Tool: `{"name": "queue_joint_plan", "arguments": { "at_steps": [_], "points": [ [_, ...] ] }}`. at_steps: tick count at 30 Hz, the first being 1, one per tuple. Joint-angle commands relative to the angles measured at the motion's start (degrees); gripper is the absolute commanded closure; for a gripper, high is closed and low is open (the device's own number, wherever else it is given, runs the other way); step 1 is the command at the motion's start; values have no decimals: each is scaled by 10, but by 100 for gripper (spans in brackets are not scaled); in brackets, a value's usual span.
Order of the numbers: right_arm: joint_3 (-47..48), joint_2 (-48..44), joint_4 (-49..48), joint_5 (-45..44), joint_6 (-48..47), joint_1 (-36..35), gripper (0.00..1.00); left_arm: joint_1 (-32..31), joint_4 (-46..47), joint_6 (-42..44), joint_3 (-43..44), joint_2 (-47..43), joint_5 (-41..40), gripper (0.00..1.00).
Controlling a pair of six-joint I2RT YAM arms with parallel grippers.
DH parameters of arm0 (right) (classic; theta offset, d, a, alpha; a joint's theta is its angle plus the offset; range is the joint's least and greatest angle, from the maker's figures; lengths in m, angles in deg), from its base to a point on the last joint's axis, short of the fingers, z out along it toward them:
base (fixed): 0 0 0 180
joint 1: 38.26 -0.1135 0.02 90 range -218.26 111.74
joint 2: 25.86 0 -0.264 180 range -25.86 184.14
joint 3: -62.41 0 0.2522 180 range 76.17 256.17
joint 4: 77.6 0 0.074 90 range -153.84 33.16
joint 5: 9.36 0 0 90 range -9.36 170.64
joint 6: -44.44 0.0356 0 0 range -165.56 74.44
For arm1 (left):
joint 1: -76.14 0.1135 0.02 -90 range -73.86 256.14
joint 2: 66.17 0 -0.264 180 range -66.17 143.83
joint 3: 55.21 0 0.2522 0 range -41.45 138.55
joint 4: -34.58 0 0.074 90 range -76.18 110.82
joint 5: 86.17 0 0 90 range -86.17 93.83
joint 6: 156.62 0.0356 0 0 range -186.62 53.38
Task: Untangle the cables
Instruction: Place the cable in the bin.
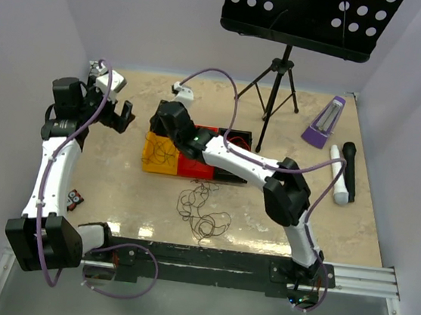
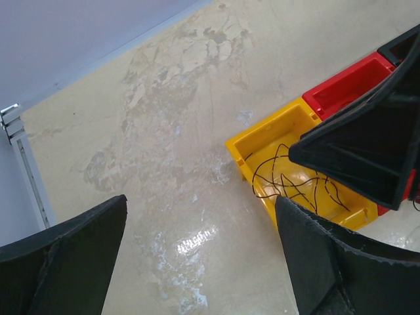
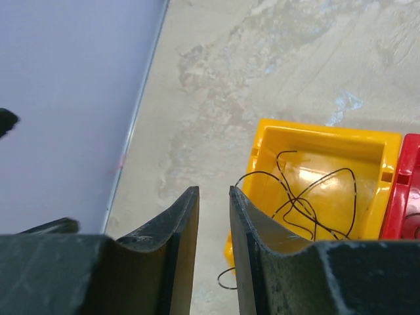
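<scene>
Left gripper [image 2: 200,202] hangs wide open with nothing between its fingers, above bare table [image 2: 164,131] to the left of the yellow bin [image 2: 244,146]. Open tabletop runs from it back to the wall [image 2: 79,33]. The right gripper [image 3: 213,191] sits over the yellow bin's left edge. Its jaws are parted by only a narrow slit, and nothing shows in the gap. A red bin [image 1: 194,167] touches the yellow one on its right. One thin dark cable [image 3: 308,203] lies in loose crossing loops inside the yellow bin, with one loop spilling over the left rim. A curly tangle of dark cables [image 1: 203,211] lies on the table in front of the bins, apart from both grippers.
</scene>
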Motion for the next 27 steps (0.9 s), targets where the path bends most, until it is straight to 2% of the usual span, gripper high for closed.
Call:
{"name": "queue_joint_plan", "arguments": {
  "at_steps": [1, 3, 5, 6, 9, 11, 13, 17, 18, 19, 21, 23, 27],
  "points": [
    [-22, -47, 24, -7, -12, 9, 71, 3, 18, 13, 38, -17, 40, 0],
    [-67, -87, 12, -4, -22, 8, 77, 2, -8, 26, 50, -20, 87, 0],
    [-174, -163, -44, 28, -46, 12, 95, -8, -45, 68, 45, -31, 136, 0],
    [-218, -192, -83, 56, -46, 16, 100, -20, -68, 101, 42, -37, 151, 0],
    [-374, -302, -175, 145, -32, 46, 100, -63, -130, 198, 0, -83, 188, 0],
    [-472, -385, -235, 91, -18, 47, 100, -91, -170, 274, -41, -129, 213, 0],
    [-512, -435, -210, 52, -10, 45, 100, -108, -185, 334, -90, -168, 236, 0],
    [-554, -487, -178, 46, -31, 45, 100, -177, -122, 336, -179, -221, 278, 1],
    [-558, -491, -167, 48, -37, 45, 95, -192, -98, 328, -197, -222, 279, 2],
    [-562, -493, -144, 44, -35, 45, 77, -222, -81, 310, -211, -217, 277, 2],
    [-587, -504, -127, 40, -32, 45, 51, -266, -68, 306, -232, -200, 277, 3],
    [-633, -538, -140, 37, -21, 43, 45, -308, -40, 280, -263, -183, 271, 6],
    [-710, -608, -168, 17, -14, 29, 44, -360, 67, 217, -320, -146, 247, 14]
  ]
}}
